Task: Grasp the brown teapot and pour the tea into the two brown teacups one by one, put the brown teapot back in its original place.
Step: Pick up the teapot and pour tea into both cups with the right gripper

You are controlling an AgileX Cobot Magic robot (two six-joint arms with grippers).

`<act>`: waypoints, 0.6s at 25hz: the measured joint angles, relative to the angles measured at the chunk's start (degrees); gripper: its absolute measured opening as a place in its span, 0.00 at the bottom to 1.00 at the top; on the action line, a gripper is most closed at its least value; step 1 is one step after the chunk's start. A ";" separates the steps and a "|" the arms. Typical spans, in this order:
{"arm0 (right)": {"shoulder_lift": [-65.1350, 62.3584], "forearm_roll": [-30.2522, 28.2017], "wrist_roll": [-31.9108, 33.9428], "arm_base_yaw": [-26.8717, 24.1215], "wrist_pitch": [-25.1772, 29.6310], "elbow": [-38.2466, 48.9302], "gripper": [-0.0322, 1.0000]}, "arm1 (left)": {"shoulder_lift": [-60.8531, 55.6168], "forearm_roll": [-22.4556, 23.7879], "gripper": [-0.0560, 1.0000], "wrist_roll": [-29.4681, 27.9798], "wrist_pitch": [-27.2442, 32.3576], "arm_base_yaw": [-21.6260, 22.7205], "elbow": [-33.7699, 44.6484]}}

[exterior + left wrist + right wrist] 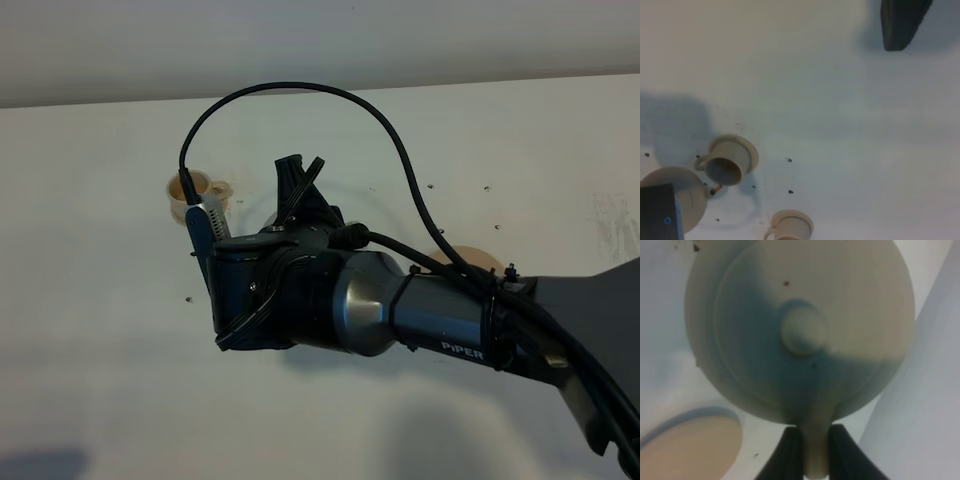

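right claw [815, 450] pinching brown teapot [800, 330] by handle, holding spout beside first teacup [726, 164], seemingly for pouring; second teacup [790, 226] waiting; left claw width: cannot tell

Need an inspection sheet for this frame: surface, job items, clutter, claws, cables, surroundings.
Surface: white table, shadowed in patches, with scuff marks at the far right.
Job's things: brown teapot with its lid on and its spout close to one teacup. The second teacup stands apart. Each is upright on its own saucer. The large saucer is bare.
Clutter: small dark specks on the table, nothing else seen.
Claws: right claw is shut on the teapot's handle. Left claw shows only one finger, so its state is unclear.
Cables: black cable loops above the right arm.
Surroundings: pale wall, nothing else seen.
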 joint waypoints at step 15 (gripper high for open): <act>0.00 -1.50 -0.53 0.70 1.40 0.00 0.14 | 0.00 0.00 0.57 0.00 0.00 0.00 0.00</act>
